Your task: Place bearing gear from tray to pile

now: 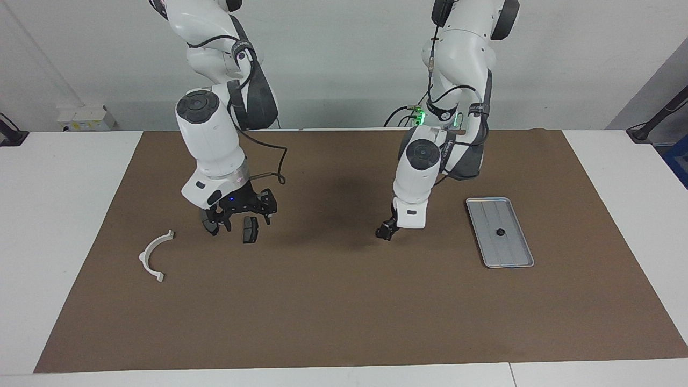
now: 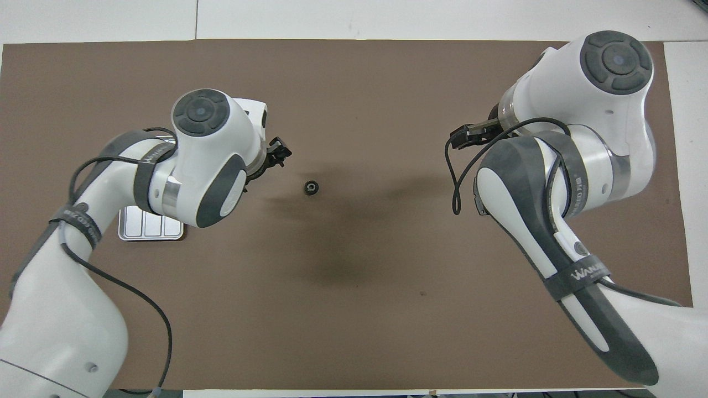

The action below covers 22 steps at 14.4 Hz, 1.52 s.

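On the counter [image 1: 333, 312], the tray [image 1: 486, 200] carries one bearing gear [image 1: 500, 232], the right claw [image 1: 242, 220] gapes over a dark pad [image 1: 249, 231] near the white bracket [image 1: 153, 257], and the left claw [image 2: 276, 153], grip unreadable, hovers beside a second gear [image 2: 312, 188] lying loose mid-frame, seemingly short of the pile.

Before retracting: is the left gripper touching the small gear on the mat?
Apart. Overhead view shows bare mat between the left gripper and the gear.

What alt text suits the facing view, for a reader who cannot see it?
Two white robot arms reach down over a brown mat: the left gripper hangs low near mid-table; a silver tray toward that arm's end holds a small black gear. The open right gripper is over a dark pad, near a white half-ring.
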Each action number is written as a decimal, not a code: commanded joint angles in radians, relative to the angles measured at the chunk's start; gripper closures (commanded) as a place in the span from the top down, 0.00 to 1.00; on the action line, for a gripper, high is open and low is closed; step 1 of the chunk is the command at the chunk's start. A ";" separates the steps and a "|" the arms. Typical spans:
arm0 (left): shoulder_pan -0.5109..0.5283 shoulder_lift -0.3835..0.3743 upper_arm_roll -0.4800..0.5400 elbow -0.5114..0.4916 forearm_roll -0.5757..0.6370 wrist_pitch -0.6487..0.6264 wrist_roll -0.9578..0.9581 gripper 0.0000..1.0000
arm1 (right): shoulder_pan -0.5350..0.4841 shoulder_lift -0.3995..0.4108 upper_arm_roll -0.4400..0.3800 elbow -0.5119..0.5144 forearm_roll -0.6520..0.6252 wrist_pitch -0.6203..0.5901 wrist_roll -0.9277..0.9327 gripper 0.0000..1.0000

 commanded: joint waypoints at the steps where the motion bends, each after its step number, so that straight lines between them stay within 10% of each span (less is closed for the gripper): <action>1: 0.093 -0.081 -0.007 -0.068 0.012 -0.056 0.167 1.00 | 0.078 0.035 -0.003 0.093 -0.017 -0.079 0.107 1.00; 7: 0.317 -0.094 -0.007 -0.113 0.012 -0.015 0.564 0.95 | 0.269 0.243 -0.004 0.382 -0.046 -0.185 0.332 1.00; 11: 0.387 -0.110 -0.006 -0.193 0.012 0.107 0.678 0.88 | 0.355 0.317 -0.001 0.398 -0.066 -0.142 0.410 1.00; 13: 0.411 -0.107 -0.006 -0.203 0.012 0.121 0.712 0.67 | 0.395 0.358 -0.001 0.398 -0.064 -0.102 0.479 1.00; 22: 0.422 -0.087 -0.006 -0.263 0.012 0.238 0.714 0.62 | 0.449 0.409 0.000 0.399 -0.064 0.006 0.534 1.00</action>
